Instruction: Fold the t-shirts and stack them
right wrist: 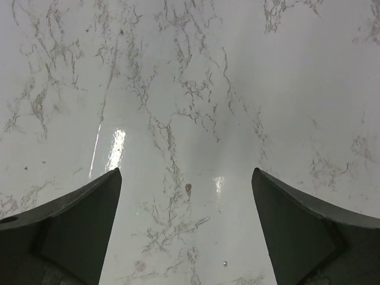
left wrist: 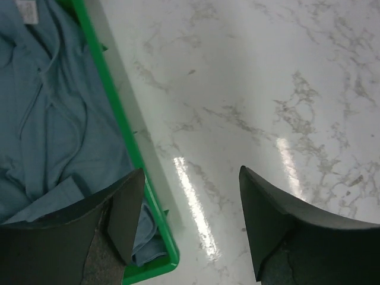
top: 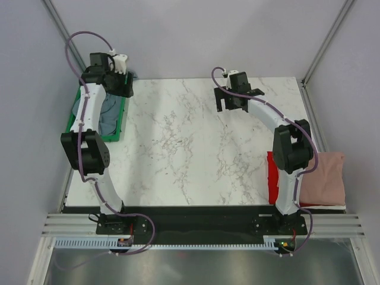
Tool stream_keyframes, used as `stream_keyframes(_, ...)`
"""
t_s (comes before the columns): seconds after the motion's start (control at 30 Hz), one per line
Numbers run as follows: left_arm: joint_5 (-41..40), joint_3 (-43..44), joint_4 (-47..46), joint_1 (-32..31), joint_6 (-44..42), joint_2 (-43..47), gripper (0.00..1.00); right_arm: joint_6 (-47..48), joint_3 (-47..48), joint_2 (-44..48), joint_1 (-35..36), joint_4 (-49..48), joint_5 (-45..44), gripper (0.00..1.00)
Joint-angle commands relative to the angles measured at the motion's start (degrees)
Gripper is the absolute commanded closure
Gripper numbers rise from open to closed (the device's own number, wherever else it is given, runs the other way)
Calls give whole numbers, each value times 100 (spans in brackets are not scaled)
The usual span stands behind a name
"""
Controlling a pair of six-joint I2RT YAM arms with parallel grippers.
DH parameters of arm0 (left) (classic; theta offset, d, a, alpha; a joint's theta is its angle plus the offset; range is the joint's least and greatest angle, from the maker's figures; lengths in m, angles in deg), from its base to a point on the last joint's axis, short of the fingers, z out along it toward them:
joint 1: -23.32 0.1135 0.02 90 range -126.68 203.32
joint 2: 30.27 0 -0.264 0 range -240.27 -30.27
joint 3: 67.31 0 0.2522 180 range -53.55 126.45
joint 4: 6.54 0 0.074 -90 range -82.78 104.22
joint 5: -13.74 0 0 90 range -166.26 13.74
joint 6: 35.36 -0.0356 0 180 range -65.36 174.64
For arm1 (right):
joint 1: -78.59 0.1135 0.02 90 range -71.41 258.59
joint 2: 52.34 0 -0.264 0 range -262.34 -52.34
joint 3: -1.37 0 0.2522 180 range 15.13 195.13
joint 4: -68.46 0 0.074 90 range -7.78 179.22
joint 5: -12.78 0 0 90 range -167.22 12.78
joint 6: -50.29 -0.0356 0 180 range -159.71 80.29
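Currently crumpled slate blue-grey cloth t-shirt (left wrist: 53,119) lies in green plastic tray (left wrist: 113,113), far left. Left gripper (left wrist: 191,171), jaws apart and empty, straddles tray's right rim (shirt just left of it), so left arm nearer. Right gripper (right wrist: 185,172), jaws also apart, over white marble tabletop (right wrist: 178,71). Dusty pink cloth t-shirt (top: 325,178) and bright red cloth t-shirt (top: 271,178) sit near right.

Bright, even light from above; the glossy white grey-veined marble tabletop (top: 190,148) bears pale glare streaks in both wrist views; shadows are faint and soft; the left gripper's dark fingers (left wrist: 279,231) and the right gripper's dark fingers (right wrist: 303,237) look blurred near the lens.
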Motion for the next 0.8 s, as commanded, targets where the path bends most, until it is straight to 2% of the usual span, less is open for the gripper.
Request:
stream_keyframes(0.0,252,466,477,688,-315,-250,28,182,320,-91,20,-182,188,2)
stream_keyframes(0.07,261,431,477,979,-499,-338,32,280,311,-143,20,-191,443,2)
stream_keyframes(0.2,147,536,530,1278,-640,-654,49,289,381,-328,20,-182,725,2)
stream_keyframes(0.23,103,510,539,1304,-693,-751,50,262,416,-372,20,-173,760,2)
stream_keyframes(0.57,-459,1098,329,1507,-553,-1656,47,236,479,-609,20,-85,989,2)
stream_keyframes(0.77,-618,1845,-225,1498,-342,-2455,38,341,320,-609,20,-85,1024,2)
